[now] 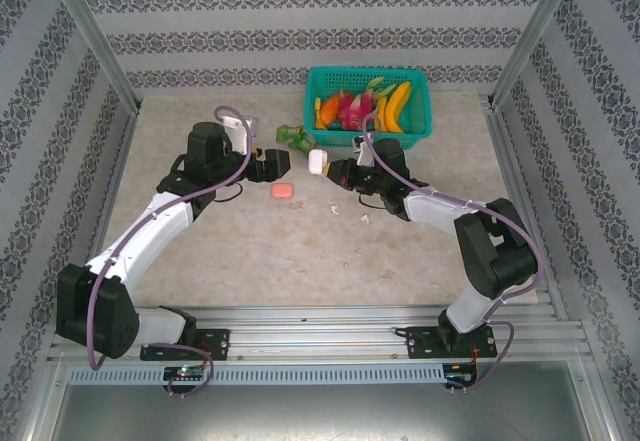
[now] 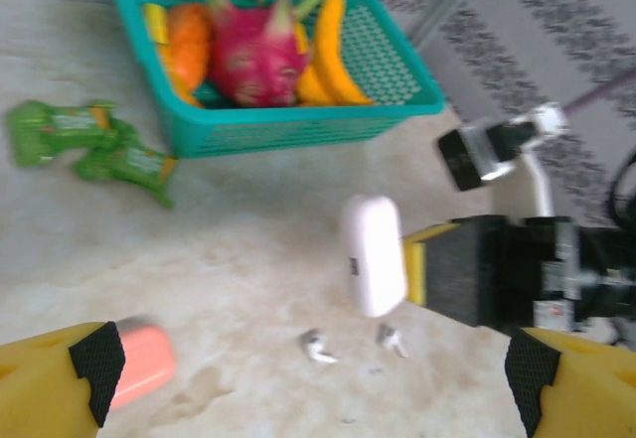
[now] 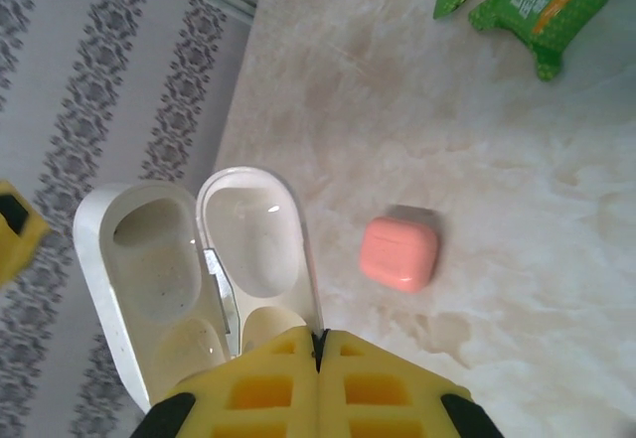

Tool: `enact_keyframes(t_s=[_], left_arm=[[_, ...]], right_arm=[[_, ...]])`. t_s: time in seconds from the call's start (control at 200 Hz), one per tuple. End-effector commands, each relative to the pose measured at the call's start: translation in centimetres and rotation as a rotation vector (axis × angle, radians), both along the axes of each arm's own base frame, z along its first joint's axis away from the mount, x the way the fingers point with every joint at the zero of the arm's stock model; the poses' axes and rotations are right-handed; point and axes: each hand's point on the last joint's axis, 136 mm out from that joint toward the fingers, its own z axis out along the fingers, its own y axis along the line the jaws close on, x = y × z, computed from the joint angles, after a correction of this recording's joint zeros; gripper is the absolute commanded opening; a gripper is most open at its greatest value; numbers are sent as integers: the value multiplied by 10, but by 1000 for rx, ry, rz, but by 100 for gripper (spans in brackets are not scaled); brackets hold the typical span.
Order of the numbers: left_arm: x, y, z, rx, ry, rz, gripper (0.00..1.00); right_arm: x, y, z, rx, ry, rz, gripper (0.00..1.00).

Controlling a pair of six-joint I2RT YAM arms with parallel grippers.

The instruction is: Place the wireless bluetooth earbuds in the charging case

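White plastic catches the eye first: the white charging case point(image 3: 189, 259) hangs open above the table point(image 3: 517, 160), its two hollow halves spread side by side. The right fingers point(image 3: 328, 383) are pressed together on its lower edge, holding it up off the surface. From the left wrist camera the same case shows as a smooth white oblong in the air in front of the teal basket point(image 2: 298, 125). Two white earbuds point(image 2: 318, 347) lie loose on the table just below it, close to each other but not touching, both outside the case. The left fingers point(image 2: 45, 383) are spread wide apart with nothing between them, hovering high over the table near the salmon-pink case point(image 3: 399, 253). That case sits shut on the pale stone-patterned top between the two arms. Green packets point(image 3: 527, 1) lie on the table near the basket, which is piled with fruit point(image 2: 253, 56)
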Motion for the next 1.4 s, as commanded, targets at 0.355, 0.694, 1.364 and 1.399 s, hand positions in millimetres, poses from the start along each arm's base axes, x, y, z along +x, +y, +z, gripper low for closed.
enact_keyframes(t_s=[0.355,0.694,1.364,1.399], left_arm=[[-2,14,-4,326,122,-134,100],[-30,-26,-23,248,190,-496,100],[-26,-51,-54,153,282,-692,72],[-26,-52,-55,148,284,-693,71]], right_arm=[[-6,5,6,-471,-340,251,0],[-3,4,-13,-692,-557,348,0],[-23,24,10,-507,-643,477,0],[-24,24,12,-503,-643,474,0]])
